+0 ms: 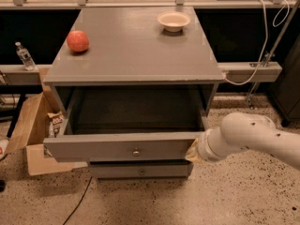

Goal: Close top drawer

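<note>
The top drawer [117, 146] stands pulled well out of the grey bench [136, 55]; the end effector [191, 152] sits at its front's right end; whether spread or pressed together, I cannot tell

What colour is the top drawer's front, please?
The top drawer front is grey, camera view; the tool is at its right end.

- Light falls from overhead, warm; cabinet top [136, 50] evenly lit, faint sheen near the bowl [174, 21].
- Top drawer [117, 146] interior in deep shadow under the cabinet top.
- Gripper [193, 151], lower right at the drawer front's right end, dim — white arm [248, 135] behind it brightest.
- Upper left and right: near-black recesses.
</note>
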